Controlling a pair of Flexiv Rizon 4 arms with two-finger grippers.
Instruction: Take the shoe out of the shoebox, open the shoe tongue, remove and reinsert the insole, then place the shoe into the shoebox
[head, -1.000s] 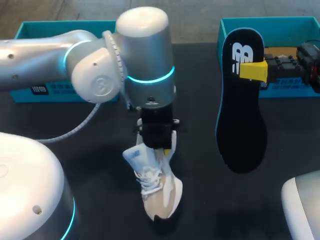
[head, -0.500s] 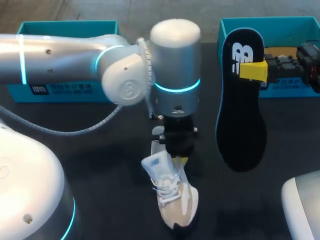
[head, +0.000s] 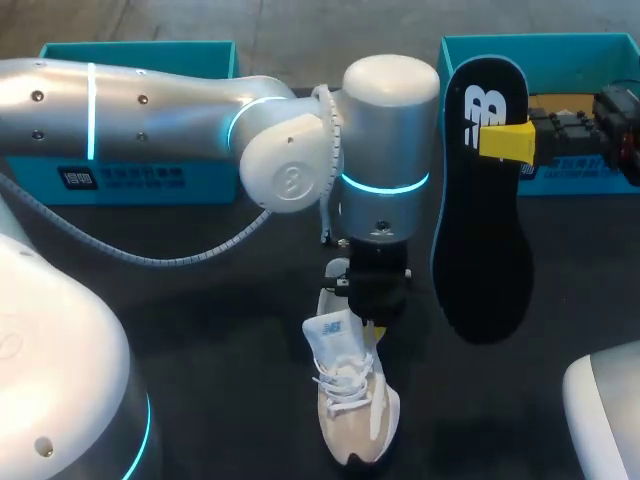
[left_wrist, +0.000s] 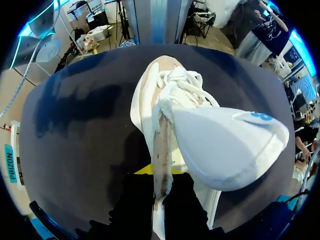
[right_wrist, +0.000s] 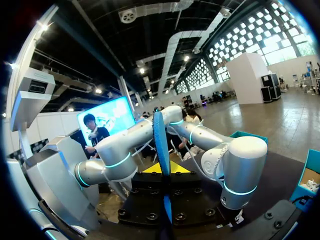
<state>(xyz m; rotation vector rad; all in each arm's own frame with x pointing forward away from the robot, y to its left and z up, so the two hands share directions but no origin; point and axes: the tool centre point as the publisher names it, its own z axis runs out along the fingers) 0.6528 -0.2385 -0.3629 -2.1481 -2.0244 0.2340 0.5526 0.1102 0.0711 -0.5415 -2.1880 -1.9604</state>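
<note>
My left gripper (head: 373, 318) pinches the shoe (head: 352, 405) at its side collar, toe ahead on the table (head: 200, 310). My right gripper (head: 506, 141) clamps the insole (head: 484, 240), which hangs beneath it. I judge it light and floppy, so a heel-end hold suits.

The black table (head: 200, 330) is matte and evenly lit, with soft shadows across its top.

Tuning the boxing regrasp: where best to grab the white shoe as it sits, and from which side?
Best bet: pinch the collar wall at the heel from above, one finger inside the opening, one outside. The shoe stands on its sole, tongue lifted clear, leaving that thin upright wall exposed. The left gripper sits on the side wall, forward of there.
</note>
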